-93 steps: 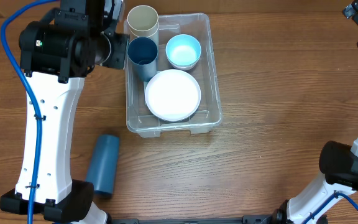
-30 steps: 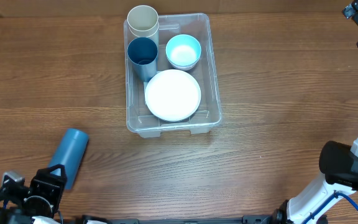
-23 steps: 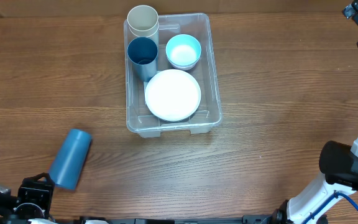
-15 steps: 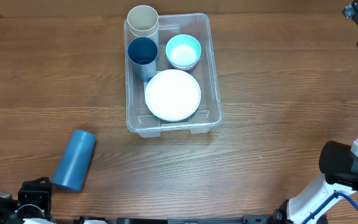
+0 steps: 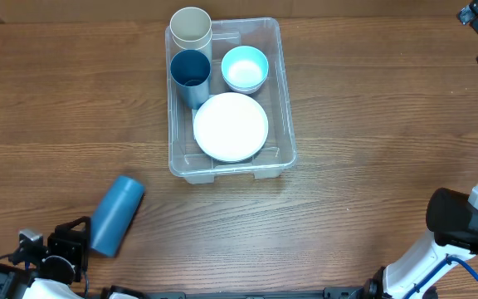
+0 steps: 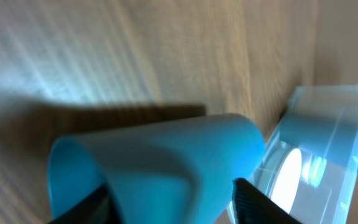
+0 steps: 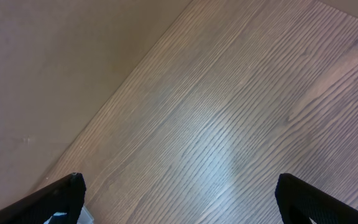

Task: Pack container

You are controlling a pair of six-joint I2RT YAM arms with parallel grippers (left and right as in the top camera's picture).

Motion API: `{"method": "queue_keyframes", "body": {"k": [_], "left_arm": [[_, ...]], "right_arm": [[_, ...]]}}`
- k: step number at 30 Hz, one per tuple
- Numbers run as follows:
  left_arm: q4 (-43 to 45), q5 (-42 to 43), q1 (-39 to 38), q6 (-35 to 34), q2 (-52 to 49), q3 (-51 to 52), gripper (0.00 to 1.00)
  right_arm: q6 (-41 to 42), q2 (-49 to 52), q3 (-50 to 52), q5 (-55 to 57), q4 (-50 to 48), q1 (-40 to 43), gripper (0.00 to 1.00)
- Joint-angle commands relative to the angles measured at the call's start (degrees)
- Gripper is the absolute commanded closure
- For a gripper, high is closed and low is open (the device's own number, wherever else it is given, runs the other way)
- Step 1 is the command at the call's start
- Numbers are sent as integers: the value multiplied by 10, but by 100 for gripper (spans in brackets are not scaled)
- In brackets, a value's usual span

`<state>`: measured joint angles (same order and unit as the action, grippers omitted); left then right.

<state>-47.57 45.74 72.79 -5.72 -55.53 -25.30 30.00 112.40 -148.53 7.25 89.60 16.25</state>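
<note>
Overhead is bright, even and sharp, shadows faint. The left wrist view is badly blurred — the blue cup (image 6: 166,155) casts a dark shadow on the table (image 6: 166,50). Right wrist: pale sheen on the grain.

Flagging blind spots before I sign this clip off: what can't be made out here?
Left gripper: left wrist view blurred; unclear whether it grips the blue cup. Overhead, the bottom edge cuts it off.
Container floor: overhead, partly hidden under the white plate.
Right gripper: overhead, cut off at the top-right corner.
</note>
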Motion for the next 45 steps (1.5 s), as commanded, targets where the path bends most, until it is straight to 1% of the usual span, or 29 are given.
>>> {"method": "queue_keyframes", "body": {"k": [1, 2, 3, 4, 6, 8, 9, 12, 14, 16, 17, 19, 20, 21, 23, 24, 25, 27, 30, 32, 34, 39, 43, 45], "left_arm": [[34, 69, -40, 10, 1, 11, 54], [45, 68, -50, 10, 1, 19, 63], [59, 68, -56, 10, 1, 30, 84], [76, 68, -57, 9, 1, 38, 96], [103, 68, -57, 3, 1, 39, 96], [151, 80, -57, -31, 1, 37, 96], [183, 98, -57, -53, 1, 33, 96], [235, 146, -57, -102, 1, 8, 96], [276, 203, -58, -157, 2, -37, 96], [269, 230, -73, -163, 2, -109, 96], [236, 231, -95, -163, 2, -171, 96], [188, 223, -142, -161, 2, -261, 96], [166, 206, -170, -158, 2, -302, 96], [129, 167, -216, -140, 2, -357, 96], [23, 37, -313, -86, 1, -451, 96], [-28, -49, -378, -62, 1, -496, 96], [-52, -103, -428, -53, 1, -521, 96], [-80, -214, -547, -50, -2, -563, 96], [-78, -302, -690, -49, -34, -591, 96], [-79, -358, -773, -29, -89, -605, 96], [-74, -393, -825, -19, -149, -622, 96], [-57, -447, -882, 9, -242, -697, 96], [-54, -502, -937, 35, -266, -776, 96], [-30, -545, -961, 61, -268, -784, 96]], "right_arm": [[2, -1, -3, 2, -1, 0, 0], [2, -1, -3, 2, -1, 0, 0], [2, -1, -3, 2, -1, 0, 0], [2, -1, -3, 2, -1, 0, 0], [2, -1, -3, 2, -1, 0, 0], [2, -1, -3, 2, -1, 0, 0], [2, -1, -3, 2, -1, 0, 0], [2, -1, -3, 2, -1, 0, 0], [2, -1, -3, 2, -1, 0, 0], [2, -1, -3, 2, -1, 0, 0], [2, -1, -3, 2, -1, 0, 0], [2, -1, -3, 2, -1, 0, 0], [2, -1, -3, 2, -1, 0, 0], [2, -1, -3, 2, -1, 0, 0], [2, -1, -3, 2, -1, 0, 0], [2, -1, -3, 2, -1, 0, 0], [2, -1, -3, 2, -1, 0, 0], [2, -1, -3, 2, -1, 0, 0], [2, -1, -3, 2, -1, 0, 0], [2, -1, -3, 2, -1, 0, 0], [2, -1, -3, 2, -1, 0, 0], [2, -1, -3, 2, -1, 0, 0], [2, -1, -3, 2, -1, 0, 0], [2, -1, -3, 2, -1, 0, 0]]}}
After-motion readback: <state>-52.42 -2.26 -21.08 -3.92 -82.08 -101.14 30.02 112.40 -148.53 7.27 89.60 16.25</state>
